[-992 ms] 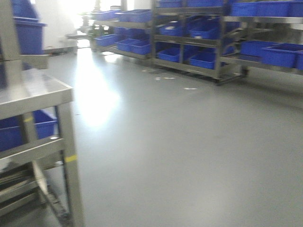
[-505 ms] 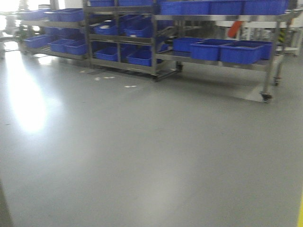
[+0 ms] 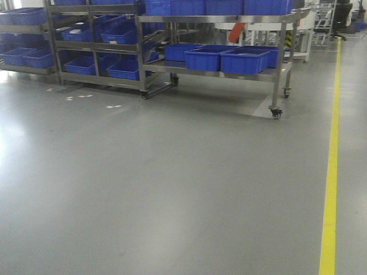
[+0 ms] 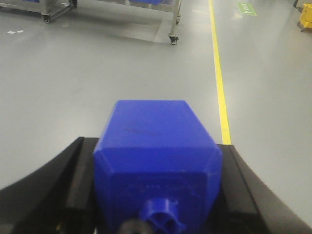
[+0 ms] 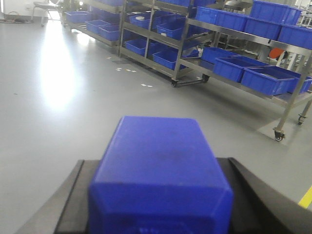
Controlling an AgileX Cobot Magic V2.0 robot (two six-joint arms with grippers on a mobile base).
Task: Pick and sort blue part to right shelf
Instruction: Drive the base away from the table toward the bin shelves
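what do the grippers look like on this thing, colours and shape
Both look alike. The left gripper and right gripper have matte black jaws, each a flat inner face backed by a smooth outward-curving black shell. No cables or clear markings show.

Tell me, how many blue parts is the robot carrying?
2. One blue part is clamped in the left gripper, a second blue part in the right gripper. The distant blue bins could hide more.
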